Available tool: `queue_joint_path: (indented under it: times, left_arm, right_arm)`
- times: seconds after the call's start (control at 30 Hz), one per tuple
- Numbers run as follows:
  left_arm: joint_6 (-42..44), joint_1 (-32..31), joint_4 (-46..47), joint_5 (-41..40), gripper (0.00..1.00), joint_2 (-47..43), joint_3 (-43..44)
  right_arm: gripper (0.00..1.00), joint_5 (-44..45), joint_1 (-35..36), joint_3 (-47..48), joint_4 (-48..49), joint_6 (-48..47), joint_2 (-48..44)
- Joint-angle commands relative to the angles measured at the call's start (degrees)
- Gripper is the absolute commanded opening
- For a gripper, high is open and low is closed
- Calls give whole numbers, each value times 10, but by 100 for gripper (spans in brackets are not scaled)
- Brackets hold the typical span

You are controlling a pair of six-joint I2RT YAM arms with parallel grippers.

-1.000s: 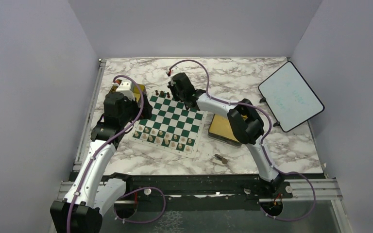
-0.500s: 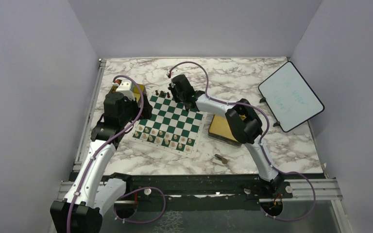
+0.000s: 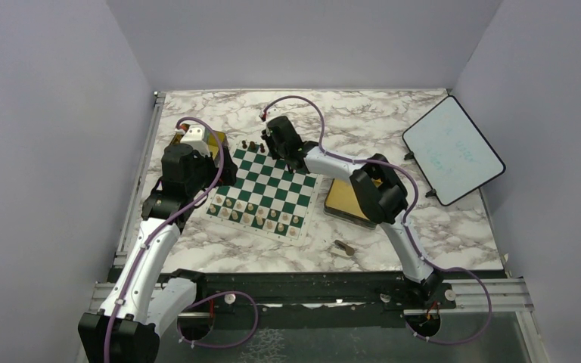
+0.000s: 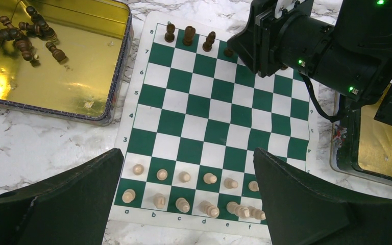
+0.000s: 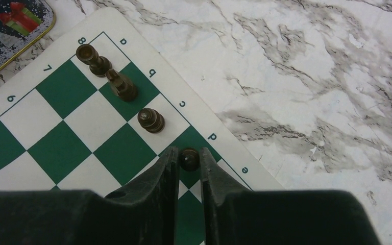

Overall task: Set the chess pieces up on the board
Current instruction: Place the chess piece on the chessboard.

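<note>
Chess pieces [image 4: 184, 177] sit on the board [image 4: 204, 117] in two groups. Three dark pieces [image 5: 121, 85] stand upright in a line along the row marked 8, just beyond the right jaws and to their left in the wrist view. A fourth dark piece [image 5: 189, 159] stands on the next square of that row, right between the tips of these jaws. The right jaws are nearly closed about it, one fingertip on each side; I cannot tell whether they press it or stand just clear of it.

Pale pieces [image 4: 210, 178] fill much of the two rows at the opposite edge, between the fingers of the left jaws, which gape wide and hold nothing. Past the left finger [image 4: 56, 204] of those jaws, beside the board, a gold tin [image 4: 56, 87] on the marble bench [image 5: 311, 76] holds a heap of loose dark pieces [image 4: 25, 33] in its far corner. A second gold tin [image 4: 383, 148] lies beyond the right finger, at the board's other side. One small brown object [image 3: 343, 247] lies on the bench, well apart from both jaws.
</note>
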Motion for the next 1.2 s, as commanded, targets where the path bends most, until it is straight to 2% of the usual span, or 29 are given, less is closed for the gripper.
queue_joint_path:
  times: [0.0,0.8,1.17]
  left_arm:
    - [6,-4,1,1,99,-11,7]
    - [5,-5,1,0,99,-13,6]
    - [3,-5,-7,-21,99,-9,7]
  right_arm:
    - [25,14,3,19,-25,5,14]
    - [33,3,3,59,-59,10,-12]
    - [43,10,3,60,-83,13,-59]
